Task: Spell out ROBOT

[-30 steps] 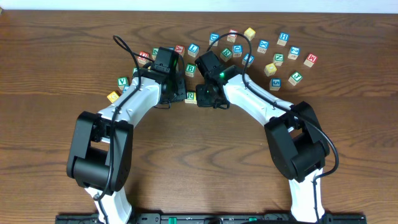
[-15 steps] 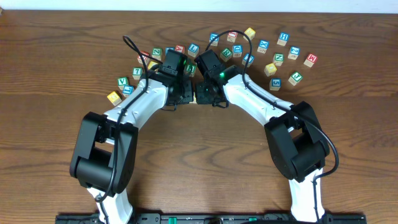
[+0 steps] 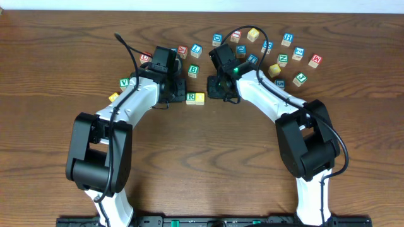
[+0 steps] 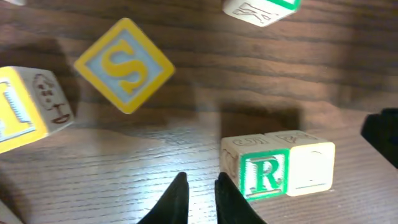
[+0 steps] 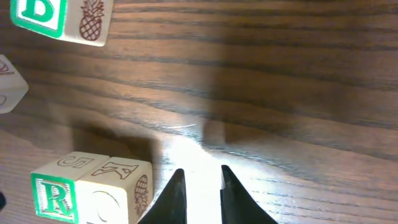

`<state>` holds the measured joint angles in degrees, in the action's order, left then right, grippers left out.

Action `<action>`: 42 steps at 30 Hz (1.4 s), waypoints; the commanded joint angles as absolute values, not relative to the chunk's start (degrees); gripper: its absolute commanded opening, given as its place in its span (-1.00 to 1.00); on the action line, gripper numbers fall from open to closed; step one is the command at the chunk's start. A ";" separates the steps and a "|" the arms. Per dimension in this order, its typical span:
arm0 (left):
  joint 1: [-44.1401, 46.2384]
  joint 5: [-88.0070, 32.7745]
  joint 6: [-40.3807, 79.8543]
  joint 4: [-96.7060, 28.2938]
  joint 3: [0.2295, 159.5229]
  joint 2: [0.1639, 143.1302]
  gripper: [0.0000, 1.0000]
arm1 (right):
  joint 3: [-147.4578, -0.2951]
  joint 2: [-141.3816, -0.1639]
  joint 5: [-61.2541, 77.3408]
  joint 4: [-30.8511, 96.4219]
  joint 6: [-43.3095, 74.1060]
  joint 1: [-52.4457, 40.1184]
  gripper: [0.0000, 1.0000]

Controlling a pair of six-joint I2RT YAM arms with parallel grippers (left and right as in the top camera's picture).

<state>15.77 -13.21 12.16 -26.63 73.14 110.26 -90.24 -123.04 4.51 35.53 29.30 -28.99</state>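
Observation:
The green-printed R cube (image 3: 191, 97) lies on the table with a yellow-faced letter cube (image 3: 200, 98) touching its right side. Both also show in the left wrist view, the R cube (image 4: 264, 173) beside the yellow cube (image 4: 311, 167), and in the right wrist view, the R cube (image 5: 56, 196) beside the yellow cube (image 5: 115, 196). My left gripper (image 3: 178, 96) (image 4: 200, 186) is just left of the R cube, jaws nearly together and empty. My right gripper (image 3: 216, 94) (image 5: 202, 177) is just right of the pair, jaws narrow and empty. The green B cube (image 3: 194, 70) (image 5: 40, 15) lies behind. The T cube cannot be made out.
Several loose letter cubes lie along the back, among them yellow ones (image 3: 253, 33) (image 3: 274, 69) and a green V cube (image 3: 124, 82) at the left. A yellow-and-blue S cube (image 4: 124, 65) lies near my left gripper.
The right gripper has drawn back to the right, leaving the yellow cube beside the R cube. The left gripper swung in towards the middle, then back to the left.

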 commanded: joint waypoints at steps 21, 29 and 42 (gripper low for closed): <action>16.10 -17.17 11.00 -26.44 74.15 114.15 -0.82 | -89.12 -122.02 4.89 34.94 29.12 -29.12 -0.70; 16.67 -17.39 11.00 -26.41 74.15 114.15 -0.82 | -89.12 -122.02 5.10 35.14 29.10 -29.41 -0.73; 18.72 -17.34 10.98 -25.32 74.15 114.15 -0.82 | -89.12 -122.02 6.20 35.51 29.10 -29.80 -0.75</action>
<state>18.87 -16.64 10.90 -25.43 73.14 114.02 -89.49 -123.02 5.58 35.29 29.30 -29.47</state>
